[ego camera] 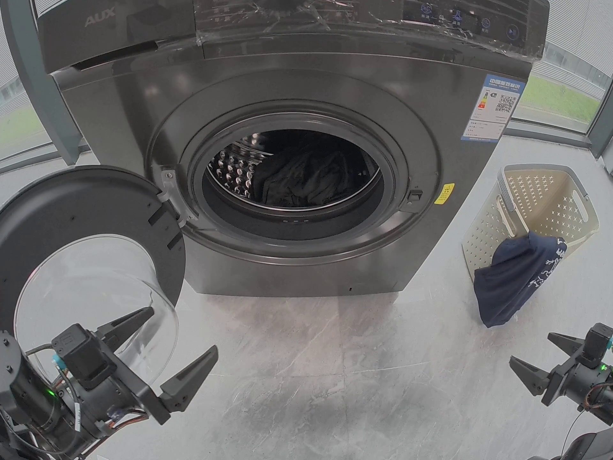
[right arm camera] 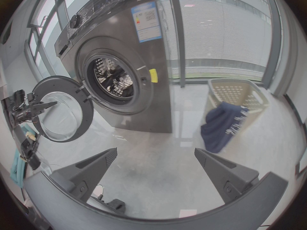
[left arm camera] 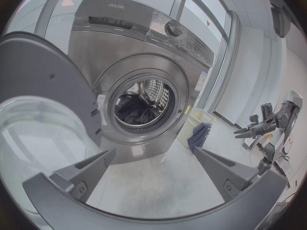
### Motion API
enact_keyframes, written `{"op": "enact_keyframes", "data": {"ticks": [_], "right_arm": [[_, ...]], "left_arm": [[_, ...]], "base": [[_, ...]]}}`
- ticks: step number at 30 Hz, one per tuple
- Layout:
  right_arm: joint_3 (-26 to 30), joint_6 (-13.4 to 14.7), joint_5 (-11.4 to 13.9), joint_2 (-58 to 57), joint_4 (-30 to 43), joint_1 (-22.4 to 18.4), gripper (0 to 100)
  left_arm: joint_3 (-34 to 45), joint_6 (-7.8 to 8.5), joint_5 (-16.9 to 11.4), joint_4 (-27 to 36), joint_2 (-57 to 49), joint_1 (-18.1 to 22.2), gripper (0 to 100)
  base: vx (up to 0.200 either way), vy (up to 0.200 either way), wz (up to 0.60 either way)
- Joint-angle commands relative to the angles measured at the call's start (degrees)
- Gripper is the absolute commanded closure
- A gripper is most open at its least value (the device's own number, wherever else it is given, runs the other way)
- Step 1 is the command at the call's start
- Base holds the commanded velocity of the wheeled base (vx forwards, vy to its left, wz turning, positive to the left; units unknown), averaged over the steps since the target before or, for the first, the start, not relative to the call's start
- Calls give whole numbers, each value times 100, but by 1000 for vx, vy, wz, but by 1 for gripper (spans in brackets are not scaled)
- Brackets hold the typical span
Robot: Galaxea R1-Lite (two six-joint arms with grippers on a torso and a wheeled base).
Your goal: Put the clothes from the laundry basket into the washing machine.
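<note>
Right of the washer (ego camera: 287, 276), as I face it, the basket (ego camera: 562, 199) stands upright on the floor (ego camera: 351, 365) with its mouth facing up. A navy cloth (ego camera: 517, 276) hangs over the basket's rim, partly inside it and partly spilled out, its bottom end touching the floor. The basket stands apart from the washer's side wall.

Inside the washer's drum (ego camera: 233, 167) a heap of dark clothes (ego camera: 306, 174) rests toward the back. The porthole stands uncovered, and the door (ego camera: 76, 206) is swung out on its hinge to the washer's left, its inner face with the clear glass bowl turned toward me. A yellow sticker (ego camera: 444, 193) sits on the washer's front just right of the porthole, and a blue-edged label (ego camera: 493, 108) sits higher on that same side.

My left pincer (ego camera: 182, 330) hangs low in front of the washer's door, just before the glass and not touching it, its fingers spread wide with nothing between them. My right pincer (ego camera: 531, 347) is out in front of the washer on the basket's side, near the navy cloth but apart from it, likewise spread wide and holding nothing
</note>
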Motion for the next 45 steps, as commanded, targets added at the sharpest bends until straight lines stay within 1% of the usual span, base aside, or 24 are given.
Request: {"op": "enact_keyframes", "data": {"ticks": [1,2,4,5,8,11,13,15,18,22,24,26,29,32,33,35,37,38,39,40,41,42,43,45], "right_arm": [[96,-231,-2,-2672,1637,-690,0],[96,-240,-2,-2724,1663,-690,0],[88,-249,7,-3471,2067,-813,0],[88,-249,7,-3498,2085,-831,0],[96,-258,34,-4139,2542,-1253,0],[96,-267,78,-4544,2858,-1446,0],[96,-267,86,-4649,2955,-1508,0],[96,-284,104,-4930,3183,-1675,0],[96,-240,69,-4974,3201,-1710,0],[96,-196,7,-4974,3201,-1719,0],[96,-214,-54,-4974,3201,-1719,0],[96,-249,-327,-4974,3210,-1728,0],[96,-275,-608,-4965,3201,-1771,0],[96,-267,-643,-4957,3131,-1894,0],[96,-267,-643,-4957,3113,-1903,0],[79,-284,-529,-4983,3139,-2088,0],[88,-302,-318,-4992,3148,-2281,0],[96,-346,34,-5018,3192,-2466,0],[96,-425,332,-5080,3227,-2580,0],[96,-513,710,-5212,3324,-2694,0],[96,-557,965,-5352,3429,-2686,0],[96,-574,1009,-5361,3465,-2677,0],[96,-653,965,-5484,3623,-2606,0],[96,-671,948,-5484,3623,-2606,0]], "left_arm": [[132,-60,39,1658,-2128,567,0],[132,-60,39,1658,-2128,567,0],[132,-113,4,2194,-2770,787,0],[132,-113,4,2220,-2787,804,0],[132,-192,-23,3090,-3657,1138,0],[132,-342,-31,3873,-4475,1385,0],[132,-377,-40,4198,-4826,1543,0],[132,-350,-207,4927,-5696,1903,0],[132,-350,-717,5718,-6540,2474,0],[132,-298,-1121,6483,-7146,2905,0],[132,-245,-1121,6624,-7129,2905,0],[132,-263,-1095,6650,-7129,2923,0],[132,-245,-761,6667,-7120,2949,0],[123,-175,-462,6685,-7120,2967,0],[123,-175,-453,6694,-7120,2967,0],[105,-131,-532,6720,-6909,3081,0],[114,10,-761,6659,-6856,3309,0],[88,230,-1104,6641,-6865,3468,0],[105,370,-1297,6632,-6874,3538,0],[132,537,-1411,6694,-6874,3626,0],[132,634,-1394,6747,-6865,3775,0],[132,643,-1385,6755,-6874,3828,0],[132,695,-1447,6738,-7023,4426,0],[132,678,-1526,6747,-7199,4593,0]], "base": [[-200,0,0],[-200,0,0],[-200,0,0],[-200,0,0],[-200,0,0],[0,0,0],[0,0,0],[0,-100,0],[0,-200,0],[0,-200,0],[0,-200,0],[0,-200,0],[0,-200,0],[0,-200,0],[0,0,0],[0,0,0],[0,0,0],[0,0,0],[0,0,0],[0,0,0],[0,0,0],[0,0,0],[0,0,0],[0,0,0]]}}
